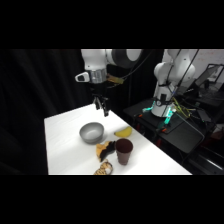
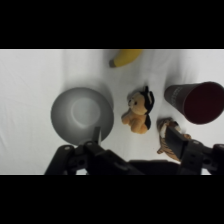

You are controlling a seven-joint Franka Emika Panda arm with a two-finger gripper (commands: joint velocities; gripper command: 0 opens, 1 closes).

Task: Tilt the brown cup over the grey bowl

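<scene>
Standing upright beside the grey bowl [image 1: 91, 132], the brown cup [image 1: 124, 151], mouth up; hand [image 1: 102, 107] open, empty.

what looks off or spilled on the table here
Nothing stands out. The brown cup stands upright beside the grey bowl, which sits level and looks empty. A small black-and-orange toy lies between them and a yellow banana-like item rests apart. No spill shows on the white table.
</scene>
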